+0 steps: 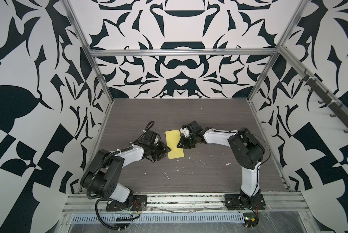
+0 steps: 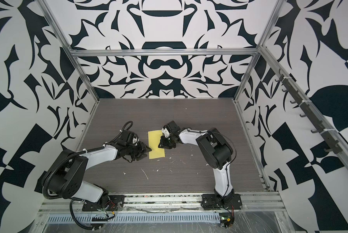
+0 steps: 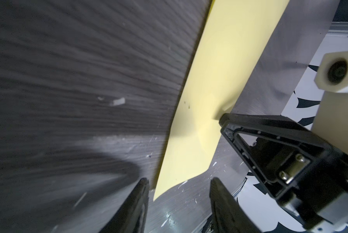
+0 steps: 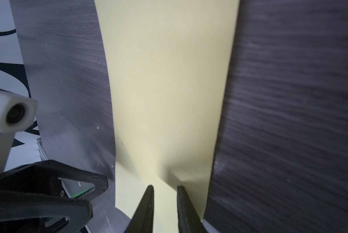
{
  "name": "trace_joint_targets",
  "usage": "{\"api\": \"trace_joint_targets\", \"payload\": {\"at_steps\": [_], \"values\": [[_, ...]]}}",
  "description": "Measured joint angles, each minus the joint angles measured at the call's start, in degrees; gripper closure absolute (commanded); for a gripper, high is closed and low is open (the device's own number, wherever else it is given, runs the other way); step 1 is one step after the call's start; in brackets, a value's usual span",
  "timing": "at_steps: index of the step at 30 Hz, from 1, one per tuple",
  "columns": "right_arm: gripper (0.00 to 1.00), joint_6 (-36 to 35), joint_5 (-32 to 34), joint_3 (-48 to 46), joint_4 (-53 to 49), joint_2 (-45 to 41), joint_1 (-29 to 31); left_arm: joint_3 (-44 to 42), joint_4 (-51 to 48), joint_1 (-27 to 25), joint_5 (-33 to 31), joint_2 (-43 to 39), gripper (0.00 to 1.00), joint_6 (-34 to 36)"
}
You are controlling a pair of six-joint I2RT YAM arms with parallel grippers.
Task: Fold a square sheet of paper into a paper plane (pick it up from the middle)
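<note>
The square sheet of paper point(image 1: 173, 139) point(image 2: 156, 141) is yellow and lies on the dark table as a long folded rectangle. My left gripper point(image 1: 164, 155) point(image 3: 180, 181) sits low at its near left edge. It is open, and the sheet's corner point(image 3: 169, 181) lies between its fingers without touching them. My right gripper point(image 1: 181, 145) point(image 4: 165, 186) comes in from the right at the sheet's middle. Its jaws stand a narrow gap apart with the tips pressed into the paper point(image 4: 169, 100), which puckers around them. One right finger point(image 3: 249, 129) shows at the paper's edge in the left wrist view.
The table point(image 1: 189, 113) is dark wood grain, walled by patterned panels and an aluminium frame point(image 1: 181, 52). White flecks and streaks point(image 1: 166, 174) lie scattered on the near half. Both arm bases sit on the front rail point(image 1: 185, 198).
</note>
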Motion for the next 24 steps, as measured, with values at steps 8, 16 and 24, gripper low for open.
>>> {"api": "trace_joint_targets", "payload": {"at_steps": [8, 16, 24], "values": [[0.75, 0.4, -0.5, -0.2, 0.5, 0.1, -0.1, 0.1, -0.2, -0.8, 0.7, 1.9, 0.57, 2.5], [0.75, 0.4, -0.8, -0.4, 0.8, 0.1, -0.2, 2.3, 0.8, -0.9, 2.6, 5.1, 0.6, 7.0], [0.75, 0.4, -1.0, -0.5, 1.0, 0.1, -0.4, 2.0, 4.4, 0.1, 2.3, 5.2, 0.59, 10.7]]}}
